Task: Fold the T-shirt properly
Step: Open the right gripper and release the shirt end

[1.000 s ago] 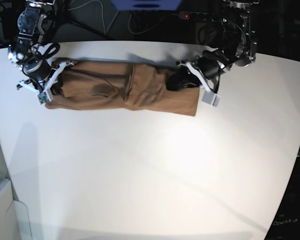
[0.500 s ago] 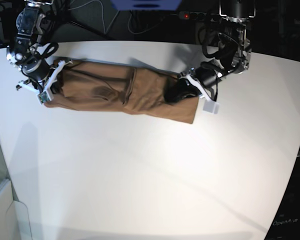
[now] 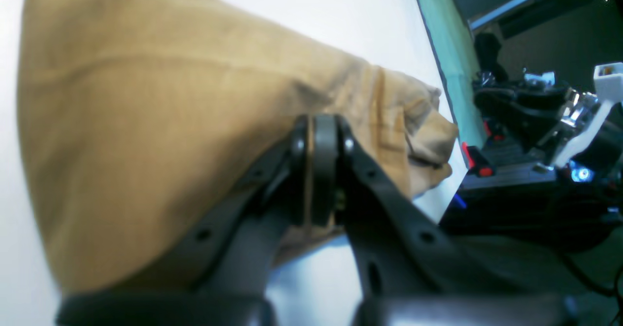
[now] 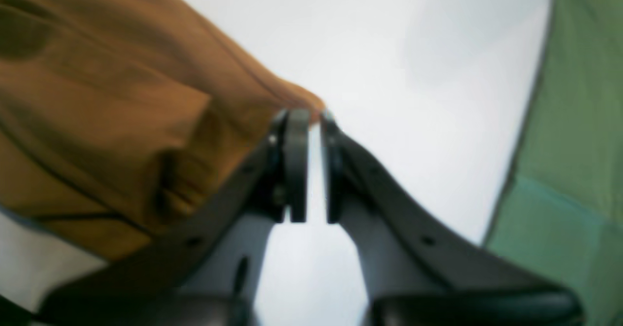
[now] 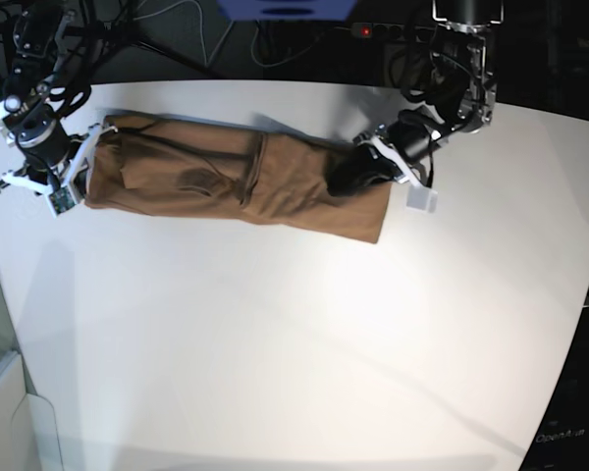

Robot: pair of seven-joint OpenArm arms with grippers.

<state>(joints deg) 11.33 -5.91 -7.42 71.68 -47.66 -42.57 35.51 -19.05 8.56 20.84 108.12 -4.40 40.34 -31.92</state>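
Nearest you, bare white table point(image 5: 294, 373), nothing on it. Look further back and there's the T-shirt point(image 5: 238, 180), lying as a long tan band across the far part of the table, already folded lengthwise, one end at each arm. It's soft, light cotton by the look of it: it will sag and crease wherever you lift it, and layers may slide over each other, so I'd take it at the corners and hemmed edges, pinching all layers together.

Now the left gripper point(image 3: 319, 170): in its wrist view the jaws are pressed together with tan cloth lying behind and below them, so it's not clamped on the T-shirt at that end. In the base view it sits on the shirt's end by the far edge point(image 5: 373, 167).

Over to the right gripper point(image 4: 311, 165): a narrow slit shows between its pads, jaws slightly apart, the shirt's corner just at the tips. Whether it grips any cloth, you can't tell from here.
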